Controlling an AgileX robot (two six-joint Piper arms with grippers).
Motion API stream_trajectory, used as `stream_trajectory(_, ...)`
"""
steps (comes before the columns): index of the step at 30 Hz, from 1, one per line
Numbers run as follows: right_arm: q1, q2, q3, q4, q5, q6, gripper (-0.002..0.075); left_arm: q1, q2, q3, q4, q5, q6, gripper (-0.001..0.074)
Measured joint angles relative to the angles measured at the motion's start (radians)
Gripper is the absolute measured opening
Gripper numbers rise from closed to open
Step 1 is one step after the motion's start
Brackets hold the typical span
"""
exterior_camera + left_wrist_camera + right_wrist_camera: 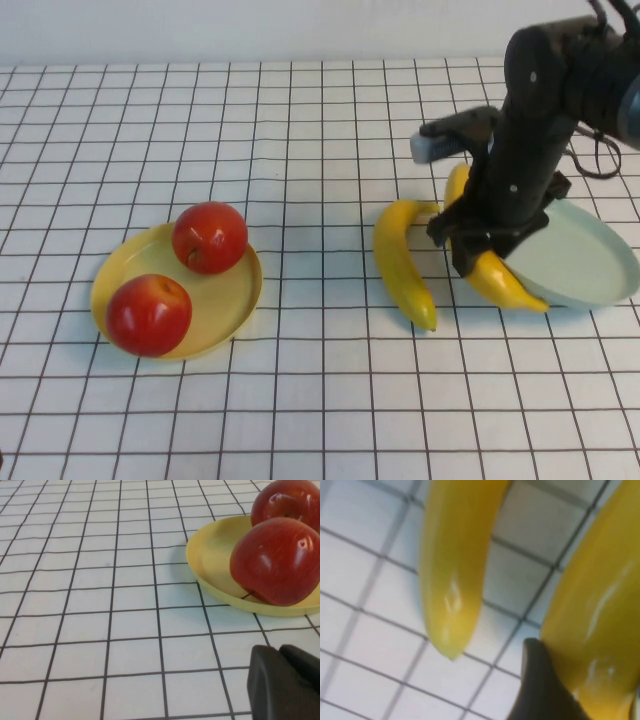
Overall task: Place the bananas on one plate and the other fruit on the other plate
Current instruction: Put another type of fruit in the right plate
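Held banana (497, 281): curved, glossy yellow, clamped in the right gripper (470, 262); its tip sticks out past the gripper over the near-left rim of the blue-green plate (590, 262), its other end showing behind the arm.
Right gripper: closed around that banana, pointing down from a steeply bent black arm (535, 130); in the right wrist view a dark finger (540, 690) presses against the yellow skin (600, 630).
Second banana (402, 262): lies flat on the checked table (320, 400) just to the left of the right gripper, apart from the held one, its pointed tip toward the near edge.
Blue-green plate: pale, shallow, directly to the right of the right gripper, partly hidden by the arm.
Apples (210, 237) (149, 315): two shiny red ones, both on the yellow plate (230, 310), well away to the left of the right gripper.
Left gripper (285, 682): only a dark part shows in the left wrist view, low over the table near the yellow plate; it is shut, holding nothing.
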Motion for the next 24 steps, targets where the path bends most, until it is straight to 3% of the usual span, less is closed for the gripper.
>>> stream_trajectory(8,0.004,0.0,0.154,-0.029,-0.074,0.0,0.034,0.0,0.0,0.0,0.0,0.0,0.0,-0.0004)
stream_trajectory(18,0.004,0.002,0.158,-0.004,-0.123,-0.002,0.0367,0.0,0.0,0.0,0.0,0.0,0.0,-0.0004)
stream_trajectory(24,0.004,0.009,0.096,0.006,-0.035,-0.002,0.0401,0.0,0.0,0.0,0.0,0.0,0.0,-0.0004)
